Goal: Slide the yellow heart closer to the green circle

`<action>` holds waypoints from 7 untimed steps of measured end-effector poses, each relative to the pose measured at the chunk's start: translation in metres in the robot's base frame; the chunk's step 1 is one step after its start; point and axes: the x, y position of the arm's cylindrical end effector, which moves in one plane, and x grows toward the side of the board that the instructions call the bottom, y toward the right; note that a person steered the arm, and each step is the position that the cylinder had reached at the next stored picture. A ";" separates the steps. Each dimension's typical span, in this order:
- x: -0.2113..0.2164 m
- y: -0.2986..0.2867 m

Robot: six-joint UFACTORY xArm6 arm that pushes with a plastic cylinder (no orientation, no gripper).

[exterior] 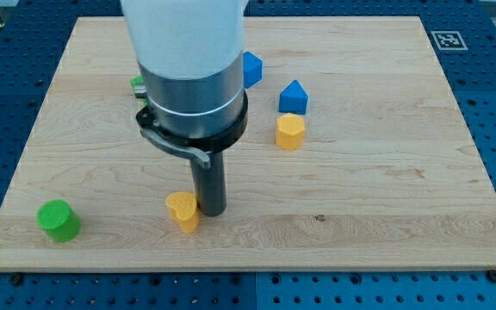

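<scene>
The yellow heart (182, 210) lies on the wooden board near the view's bottom, left of centre. The green circle (58, 220) stands at the view's bottom left, well apart from the heart. My tip (210, 211) rests on the board right against the heart's right side. The arm's white and grey body fills the view's top centre and hides the board behind it.
A yellow hexagon block (289, 132) sits right of centre with a blue block (293, 96) just above it. Another blue block (251, 69) peeks out at the arm's right. A green block (137, 84) shows partly behind the arm's left. The board's edge (248, 269) runs along the bottom.
</scene>
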 end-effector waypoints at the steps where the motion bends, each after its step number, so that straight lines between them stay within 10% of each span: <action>1: 0.018 -0.007; 7: 0.012 -0.046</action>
